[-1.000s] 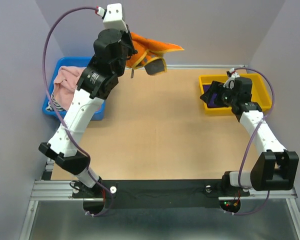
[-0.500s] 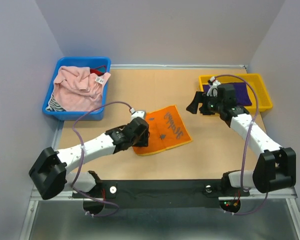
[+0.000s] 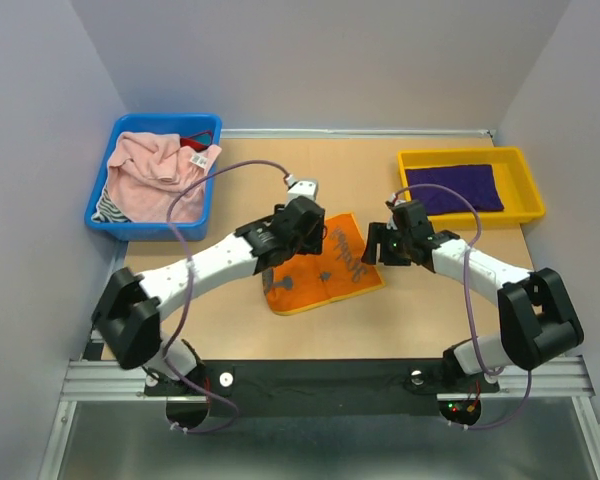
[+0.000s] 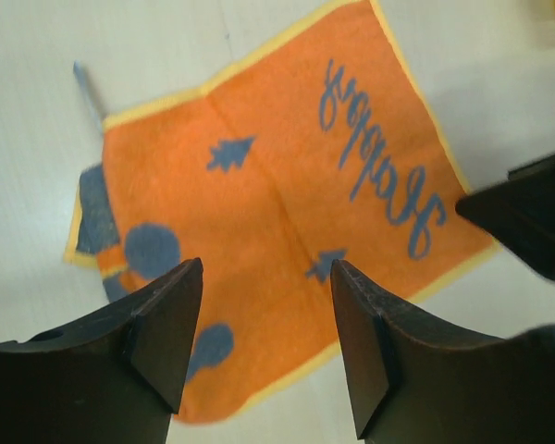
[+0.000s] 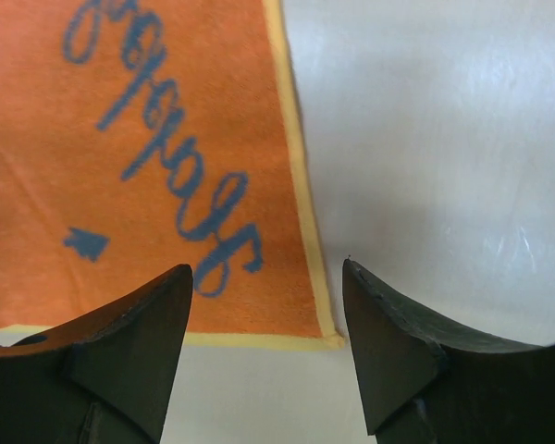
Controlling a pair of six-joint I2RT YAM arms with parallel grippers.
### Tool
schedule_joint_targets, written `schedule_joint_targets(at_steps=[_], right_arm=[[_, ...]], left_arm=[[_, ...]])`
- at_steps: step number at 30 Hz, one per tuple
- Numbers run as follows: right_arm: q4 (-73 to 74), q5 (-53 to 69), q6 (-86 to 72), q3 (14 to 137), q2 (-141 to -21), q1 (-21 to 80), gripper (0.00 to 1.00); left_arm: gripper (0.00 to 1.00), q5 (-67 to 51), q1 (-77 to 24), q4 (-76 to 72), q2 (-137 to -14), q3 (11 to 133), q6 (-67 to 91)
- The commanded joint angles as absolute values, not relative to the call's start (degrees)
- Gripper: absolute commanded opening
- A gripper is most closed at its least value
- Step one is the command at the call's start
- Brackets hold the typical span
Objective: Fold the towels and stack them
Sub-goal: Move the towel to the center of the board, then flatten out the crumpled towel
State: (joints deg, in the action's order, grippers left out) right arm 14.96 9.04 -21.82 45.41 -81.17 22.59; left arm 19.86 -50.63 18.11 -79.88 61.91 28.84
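The grey-and-orange towel [image 3: 332, 275] lettered "Happy" lies spread orange side up at the middle of the table. In the left wrist view one corner of the towel [image 4: 277, 185] is turned over and shows grey. My left gripper [image 3: 305, 238] hovers open over its far left part, nothing between the fingers [image 4: 266, 268]. My right gripper [image 3: 377, 245] is open at the towel's right corner [image 5: 166, 139], which lies between the fingertips [image 5: 266, 266] on the table. The dark purple towel [image 3: 460, 188] lies flat in the yellow tray [image 3: 470, 223]. The pale pink towel [image 3: 150, 170] is bunched in the blue bin [image 3: 145, 229].
A striped cloth [image 3: 108, 208] and a red item [image 3: 195, 143] show beside the pink towel in the blue bin. The right gripper's dark fingers [image 4: 527, 222] reach into the left wrist view at its right edge. Walls close the table on three sides.
The left arm came down from high at the back, laid the orange towel on the table and opened. The right gripper left the yellow tray and moved to the towel's right corner.
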Motion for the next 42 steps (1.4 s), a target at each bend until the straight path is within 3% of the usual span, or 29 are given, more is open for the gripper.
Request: schedule_joint_targets(at_steps=[1, 7, 17, 30, 34, 42], right_arm=[[13.88, 3.61, -24.52, 42.81, -79.28, 24.52, 0.71], [14.59, 1.76, -24.61, 41.48, -79.1, 25.05, 0.71], [14.94, 2.2, -24.35, 42.37, -78.75, 25.05, 0.74], [15.29, 0.44, -24.08, 41.4, -79.63, 26.8, 0.73], [17.05, -5.34, -24.87, 41.13, -80.33, 29.17, 0.72], [21.53, -11.33, -27.24, 40.87, -81.03, 32.34, 0.64]], left_arm=[[0.68, 21.01, -48.52, 15.04, -90.92, 72.91, 19.43], [0.7, 13.89, -43.33, 14.5, -106.84, 88.12, 13.99], [0.71, 12.48, -40.78, 16.52, -117.5, 98.95, 6.95], [0.7, 8.53, -41.74, 16.7, -123.66, 102.48, 2.99], [0.7, 9.32, -42.89, 14.42, -124.8, 102.92, 2.2], [0.69, 9.67, -43.24, 12.13, -127.61, 105.38, 1.85]])
